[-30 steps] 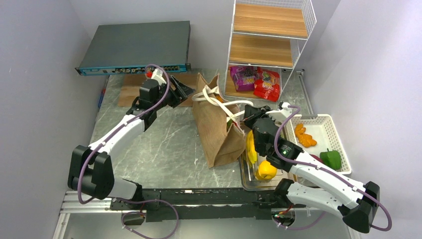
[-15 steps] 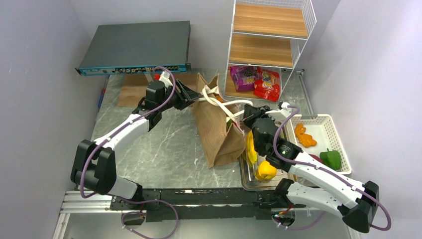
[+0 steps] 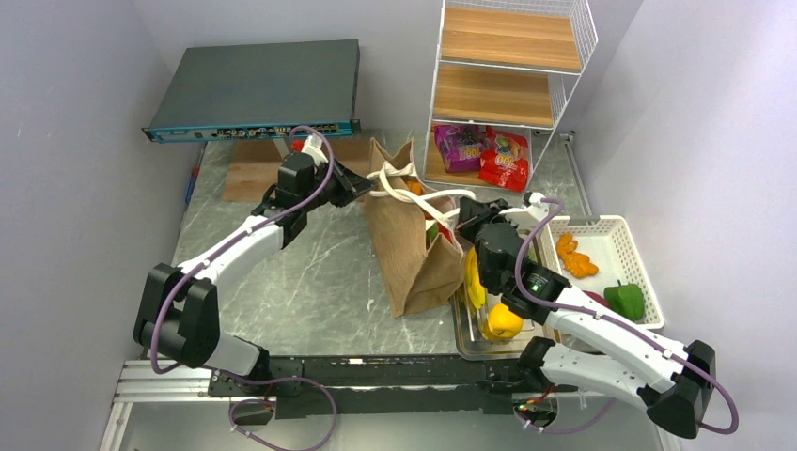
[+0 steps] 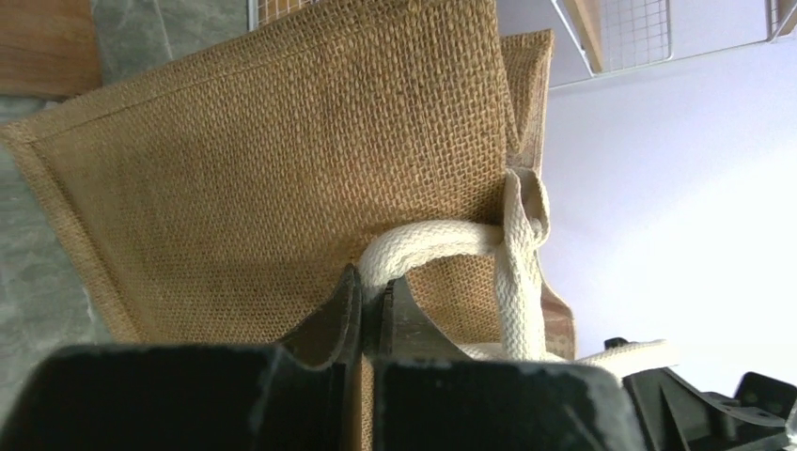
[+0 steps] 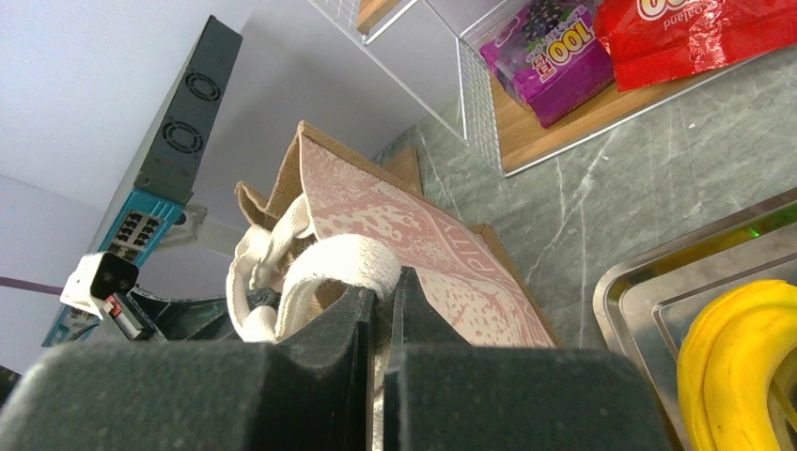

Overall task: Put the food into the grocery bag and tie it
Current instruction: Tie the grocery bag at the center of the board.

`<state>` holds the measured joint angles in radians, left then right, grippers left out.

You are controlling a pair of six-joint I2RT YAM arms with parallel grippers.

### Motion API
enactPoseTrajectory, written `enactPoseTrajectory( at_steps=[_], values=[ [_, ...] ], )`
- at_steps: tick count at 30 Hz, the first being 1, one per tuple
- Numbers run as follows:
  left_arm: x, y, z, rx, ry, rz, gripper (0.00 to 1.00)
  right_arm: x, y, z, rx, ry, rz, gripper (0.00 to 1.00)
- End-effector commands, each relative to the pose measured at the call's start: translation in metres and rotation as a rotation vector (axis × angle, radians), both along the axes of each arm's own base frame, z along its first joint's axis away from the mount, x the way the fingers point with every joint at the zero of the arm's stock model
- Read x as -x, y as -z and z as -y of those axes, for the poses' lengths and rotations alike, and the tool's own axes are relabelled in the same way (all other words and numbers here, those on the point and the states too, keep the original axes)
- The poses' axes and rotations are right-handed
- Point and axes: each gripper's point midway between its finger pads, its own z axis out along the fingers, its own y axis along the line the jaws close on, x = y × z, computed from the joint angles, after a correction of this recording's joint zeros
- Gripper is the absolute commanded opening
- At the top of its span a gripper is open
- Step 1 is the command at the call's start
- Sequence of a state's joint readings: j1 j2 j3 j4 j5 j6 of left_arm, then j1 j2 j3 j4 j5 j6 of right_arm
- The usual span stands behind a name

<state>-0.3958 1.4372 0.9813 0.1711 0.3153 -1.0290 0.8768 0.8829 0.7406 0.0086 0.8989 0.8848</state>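
On the table (image 3: 301, 272), at centre, noted brown bag (image 3: 414, 249) standing upright with mouth open, just left of metal tray (image 3: 459, 338). Found left claw (image 4: 373, 299) at the bag's far-left rim, pinched tight on a cream rope handle (image 4: 428, 242). Found right claw (image 5: 383, 287) at the right rim, clamped narrow on second rope handle (image 5: 324, 263). Saw both handles crossing above the mouth. Glimpsed something red and green inside the bag, too hidden to name. Logged banana (image 3: 473, 274) and yellow fruit (image 3: 505, 321) in the tray, green pepper (image 3: 624, 300) and orange pieces (image 3: 575, 256) in white basket (image 3: 601, 223), and red packet (image 3: 506, 158) beside purple packet (image 3: 458, 147) on the bottom shelf of wire rack (image 3: 493, 94).
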Motion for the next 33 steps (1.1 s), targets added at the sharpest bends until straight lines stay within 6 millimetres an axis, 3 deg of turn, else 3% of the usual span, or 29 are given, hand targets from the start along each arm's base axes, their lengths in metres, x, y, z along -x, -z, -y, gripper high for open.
enactPoseTrajectory(
  at_steps=[1, 6, 13, 17, 23, 33],
  values=[
    [0.0, -0.041, -0.017, -0.06, -0.066, 0.15, 0.0, 0.001, -0.019, 0.002, -0.033, 0.001, 0.048, 0.0],
    [0.014, -0.078, -0.054, -0.205, -0.171, 0.263, 0.0, 0.001, -0.031, 0.001, -0.027, -0.012, 0.077, 0.0],
    [0.054, -0.139, -0.11, -0.368, -0.31, 0.438, 0.0, -0.002, -0.051, -0.008, -0.031, -0.039, 0.1, 0.0],
    [0.071, -0.156, -0.137, -0.468, -0.375, 0.495, 0.0, -0.002, -0.058, -0.01, -0.041, -0.046, 0.105, 0.0],
    [0.087, -0.159, -0.173, -0.637, -0.461, 0.525, 0.0, -0.004, -0.049, -0.01, -0.065, -0.019, 0.057, 0.0],
    [0.092, -0.122, -0.221, -0.858, -0.601, 0.502, 0.0, 0.0, -0.008, 0.011, -0.105, 0.111, -0.061, 0.0]
  ],
)
